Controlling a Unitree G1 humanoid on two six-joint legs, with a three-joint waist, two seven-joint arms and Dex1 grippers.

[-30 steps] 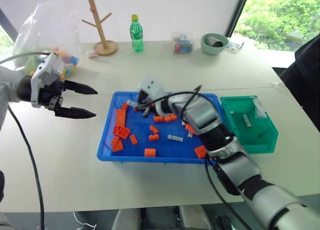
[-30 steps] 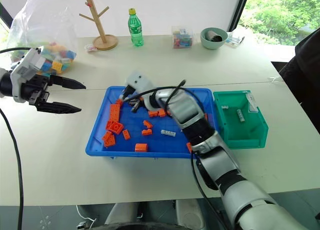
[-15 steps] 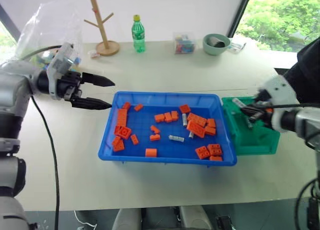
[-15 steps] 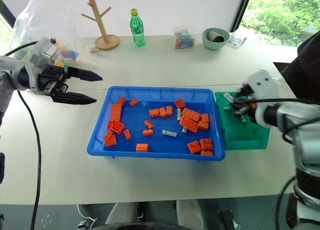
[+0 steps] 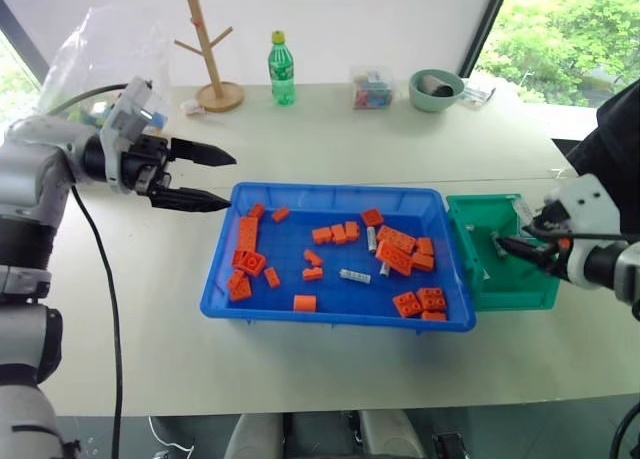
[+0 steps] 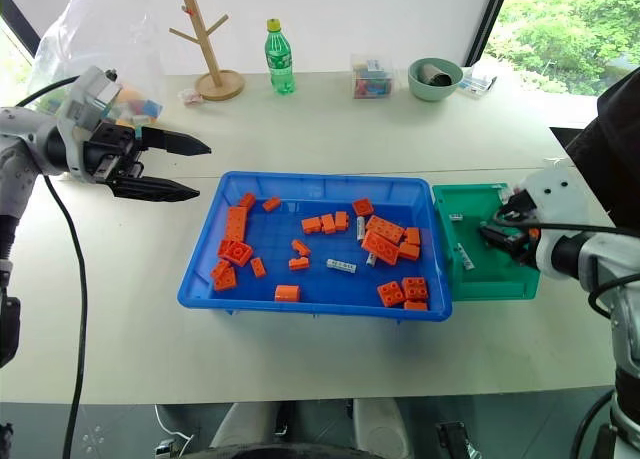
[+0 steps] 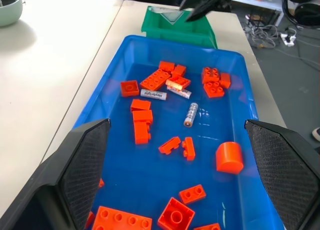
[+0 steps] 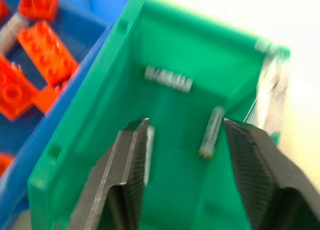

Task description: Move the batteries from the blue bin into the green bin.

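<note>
Batteries lie in the green bin, right of the blue bin; others rest among orange bricks. Right gripper hangs apart over the green bin (one battery half hidden behind a finger). Left gripper spread, empty. Far: bottle, bowl.

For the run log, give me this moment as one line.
right hand: open over green bin | left hand: open, empty | batteries left in blue bin
</note>
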